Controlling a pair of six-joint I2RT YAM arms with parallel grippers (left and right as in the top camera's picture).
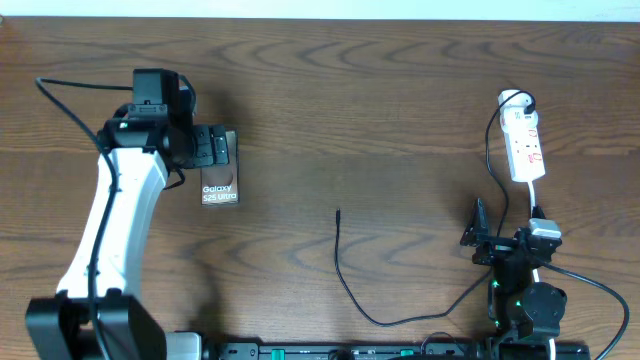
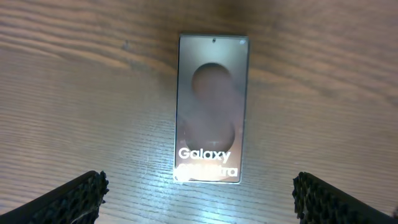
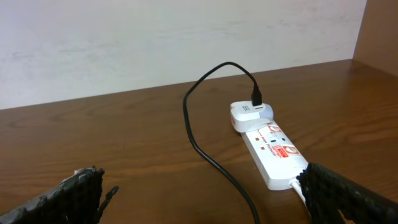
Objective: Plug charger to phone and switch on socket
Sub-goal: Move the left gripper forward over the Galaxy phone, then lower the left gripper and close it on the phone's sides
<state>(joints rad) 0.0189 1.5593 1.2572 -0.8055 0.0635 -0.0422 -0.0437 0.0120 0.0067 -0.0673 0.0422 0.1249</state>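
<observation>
My left pincer (image 2: 199, 190) hangs wide above the phone (image 2: 211, 106), a brownish slab flat on the table (image 2: 74, 93), its white Galaxy lettering nearest me. The right pincer (image 3: 202, 180) is wide too. Beyond it lies the white, red-marked socket (image 3: 273, 152), with the thin black charger (image 3: 193, 134) arcing from its far end.

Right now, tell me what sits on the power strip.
A white adapter at the far end of the power strip, the black cable plugged into it. The outlet beneath is covered.

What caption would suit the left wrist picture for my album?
The left arm's open fingers frame the phone lying flat on the wooden table.
</observation>
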